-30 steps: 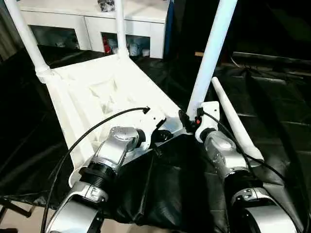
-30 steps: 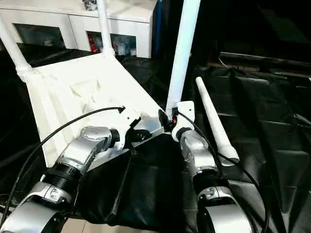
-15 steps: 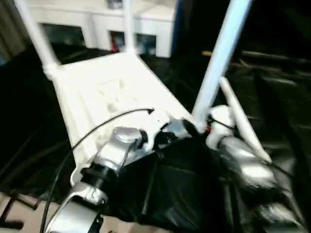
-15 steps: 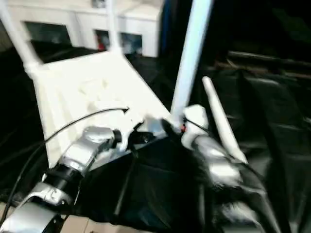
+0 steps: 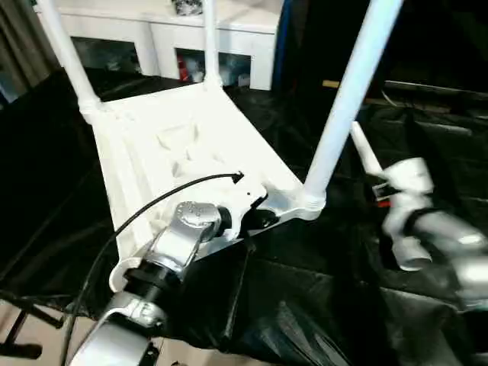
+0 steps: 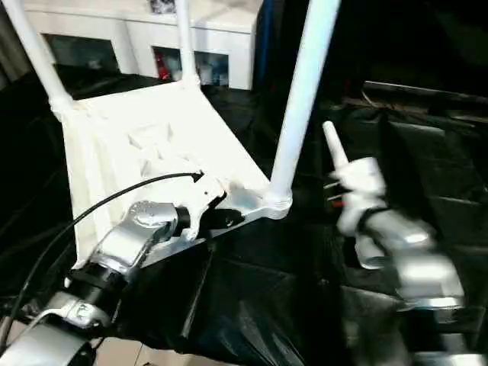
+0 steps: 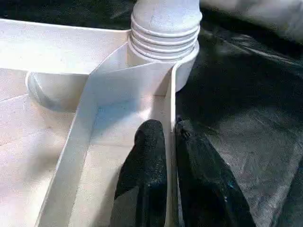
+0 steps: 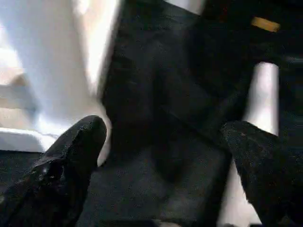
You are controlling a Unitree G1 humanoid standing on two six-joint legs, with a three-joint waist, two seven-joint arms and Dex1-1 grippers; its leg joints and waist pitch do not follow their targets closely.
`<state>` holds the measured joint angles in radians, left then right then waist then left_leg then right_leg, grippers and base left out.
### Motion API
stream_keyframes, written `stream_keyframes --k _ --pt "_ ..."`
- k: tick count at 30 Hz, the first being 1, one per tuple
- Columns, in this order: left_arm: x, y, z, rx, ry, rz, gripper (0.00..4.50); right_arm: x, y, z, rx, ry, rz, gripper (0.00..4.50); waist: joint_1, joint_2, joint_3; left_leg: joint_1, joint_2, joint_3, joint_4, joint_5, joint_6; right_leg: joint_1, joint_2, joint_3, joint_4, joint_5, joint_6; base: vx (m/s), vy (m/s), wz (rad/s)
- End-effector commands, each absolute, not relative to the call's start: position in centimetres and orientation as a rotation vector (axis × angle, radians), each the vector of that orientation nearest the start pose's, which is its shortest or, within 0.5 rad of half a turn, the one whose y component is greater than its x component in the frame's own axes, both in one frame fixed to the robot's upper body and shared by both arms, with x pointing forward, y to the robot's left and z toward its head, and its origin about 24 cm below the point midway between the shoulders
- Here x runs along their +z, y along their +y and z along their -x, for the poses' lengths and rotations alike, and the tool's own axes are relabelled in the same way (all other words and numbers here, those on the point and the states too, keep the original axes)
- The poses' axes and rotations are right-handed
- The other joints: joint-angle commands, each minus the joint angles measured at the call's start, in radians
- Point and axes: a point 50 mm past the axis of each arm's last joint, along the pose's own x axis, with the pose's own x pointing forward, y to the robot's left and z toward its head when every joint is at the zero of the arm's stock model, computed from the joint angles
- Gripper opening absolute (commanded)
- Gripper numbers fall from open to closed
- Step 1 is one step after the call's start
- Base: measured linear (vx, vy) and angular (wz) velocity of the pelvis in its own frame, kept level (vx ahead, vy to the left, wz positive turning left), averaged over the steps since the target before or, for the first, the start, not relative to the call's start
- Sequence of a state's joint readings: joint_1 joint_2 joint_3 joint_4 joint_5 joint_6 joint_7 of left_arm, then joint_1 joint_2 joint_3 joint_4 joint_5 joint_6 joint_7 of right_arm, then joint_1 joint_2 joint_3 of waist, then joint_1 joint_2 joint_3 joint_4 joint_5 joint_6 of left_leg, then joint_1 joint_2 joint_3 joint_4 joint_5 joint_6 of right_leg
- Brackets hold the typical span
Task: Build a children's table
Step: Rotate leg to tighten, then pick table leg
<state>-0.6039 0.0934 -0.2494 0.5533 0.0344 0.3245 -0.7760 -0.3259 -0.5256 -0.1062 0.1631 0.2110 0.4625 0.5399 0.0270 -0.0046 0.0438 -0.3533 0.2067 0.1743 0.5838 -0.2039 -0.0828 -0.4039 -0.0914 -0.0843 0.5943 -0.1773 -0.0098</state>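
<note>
The children's table lies upside down on black cloth, its ribbed white tabletop (image 5: 175,145) facing up. Three white legs stand in corner sockets: far left (image 5: 65,53), far middle (image 5: 210,42) and near right (image 5: 347,99). Another leg (image 5: 364,152) lies loose on the cloth to the right, partly behind my right arm. My left gripper (image 7: 169,128) is shut on the tabletop's thin rim wall, just short of the near right leg's ribbed base (image 7: 163,28). My right gripper (image 8: 163,127) stands wide open with nothing between its fingers, to the right of that leg.
A white cabinet (image 5: 229,30) with open compartments stands behind the tabletop. Black cloth (image 5: 305,290) covers the work surface and ends at the near left, where bare floor (image 5: 30,335) shows. A black cable (image 5: 152,202) arcs over my left forearm.
My right gripper has opened wide, come off the base of the near right leg and drawn away to the right. The left gripper stays on the rim. The camera has shifted.
</note>
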Motion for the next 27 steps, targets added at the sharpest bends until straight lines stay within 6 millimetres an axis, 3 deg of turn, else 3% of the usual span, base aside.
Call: stream_keyframes --k 1,4,6,11,13,15,17,21,22,23,25,26,27 --pt "4.3 6.4 -33.1 -0.953 0.447 -0.217 0.91 9.4 -26.0 -30.9 0.25 0.351 0.165 4.5 0.002 -0.018 -0.055 -0.006 0.01 0.006 -0.056 -0.14 0.084 0.053 -0.04 0.041 -0.086 -0.294 -0.173 0.0 0.0 0.0" --pt "4.5 6.1 -33.4 -0.935 0.444 -0.214 1.16 9.4 -26.3 -31.1 0.228 0.376 0.156 4.5 0.004 -0.017 -0.055 -0.005 0.01 0.005 -0.057 -0.149 0.077 0.053 -0.041 0.04 -0.089 -0.317 -0.166 0.0 0.0 0.0" --pt "4.9 5.5 -34.1 -0.889 0.425 -0.202 1.41 9.2 -26.6 -31.4 0.21 0.429 0.139 4.5 0.005 -0.018 -0.058 -0.007 0.01 0.004 -0.055 -0.129 0.082 0.056 -0.039 0.04 -0.084 -0.277 -0.169 0.0 0.0 0.0" --pt "6.6 5.2 -35.2 -0.832 0.329 -0.142 1.8 8.4 -27.2 -31.6 0.201 0.543 0.108 4.5 0.008 -0.023 -0.066 -0.013 0.009 0.004 -0.046 -0.065 0.114 0.065 -0.041 0.04 -0.067 -0.133 -0.225 0.0 0.0 0.0" --pt "6.8 5.3 -35.3 -0.824 0.312 -0.141 1.93 8.3 -27.3 -31.6 0.197 0.564 0.101 4.5 0.01 -0.022 -0.067 -0.012 0.009 0.005 -0.044 -0.055 0.125 0.066 -0.041 0.039 -0.066 -0.12 -0.23 0.0 0.0 0.0" --pt "8.5 6.1 -36.0 -0.776 0.231 -0.1 2.15 7.6 -27.8 -31.6 0.179 0.63 0.127 4.5 0.01 -0.022 -0.068 -0.013 0.01 0.004 -0.042 -0.04 0.133 0.067 -0.042 0.037 -0.06 -0.107 -0.248 0.0 0.0 0.0" --pt "10.5 7.5 -36.2 -0.746 0.158 -0.055 2.15 7.0 -28.3 -31.8 0.154 0.668 0.132 4.5 0.013 -0.02 -0.069 -0.011 0.016 0.004 -0.042 -0.028 0.132 0.064 -0.046 0.038 -0.056 -0.09 -0.269 0.0 0.0 0.0" --pt "11.6 9.0 -36.2 -0.725 0.131 -0.061 2.15 6.6 -28.5 -31.9 0.134 0.709 0.11 4.5 0.012 -0.024 -0.067 -0.013 0.016 0.007 -0.037 0.002 0.149 0.061 -0.042 0.038 -0.046 -0.049 -0.285 0.0 0.0 0.0" --pt "12.7 11.5 -36.0 -0.677 0.126 -0.107 2.15 5.9 -28.7 -31.7 0.125 0.76 0.096 4.5 0.013 -0.021 -0.068 -0.012 0.016 0.008 -0.036 -0.009 0.142 0.061 -0.043 0.038 -0.046 -0.073 -0.281 0.0 0.0 0.0" --pt "12.7 11.5 -36.0 -0.677 0.126 -0.107 2.15 5.9 -28.7 -31.7 0.125 0.76 0.096 4.5 0.012 -0.025 -0.069 -0.01 0.019 0.008 -0.037 -0.011 0.139 0.06 -0.045 0.038 -0.045 -0.078 -0.281 0.0 0.0 0.0" --pt "13.7 14.5 -35.5 -0.615 0.14 -0.17 2.15 5.3 -29.0 -31.6 0.1 0.813 0.064 4.5 0.01 -0.02 -0.069 -0.012 0.019 0.007 -0.037 -0.01 0.122 0.06 -0.044 0.039 -0.04 -0.085 -0.279 0.0 0.0 0.0" --pt "14.3 16.7 -34.9 -0.569 0.163 -0.223 2.15 4.9 -29.3 -31.3 0.085 0.851 0.035 4.5 0.005 -0.029 -0.064 -0.018 0.016 0.007 -0.039 -0.02 0.114 0.059 -0.04 0.037 -0.041 -0.113 -0.266 0.0 0.0 0.0" --pt "14.5 17.6 -34.5 -0.551 0.177 -0.244 2.15 4.7 -29.4 -31.3 0.08 0.867 0.026 4.5 0.005 -0.02 -0.063 -0.011 0.017 0.009 -0.039 -0.04 0.095 0.054 -0.041 0.039 -0.044 -0.146 -0.258 0.0 0.0 0.0"
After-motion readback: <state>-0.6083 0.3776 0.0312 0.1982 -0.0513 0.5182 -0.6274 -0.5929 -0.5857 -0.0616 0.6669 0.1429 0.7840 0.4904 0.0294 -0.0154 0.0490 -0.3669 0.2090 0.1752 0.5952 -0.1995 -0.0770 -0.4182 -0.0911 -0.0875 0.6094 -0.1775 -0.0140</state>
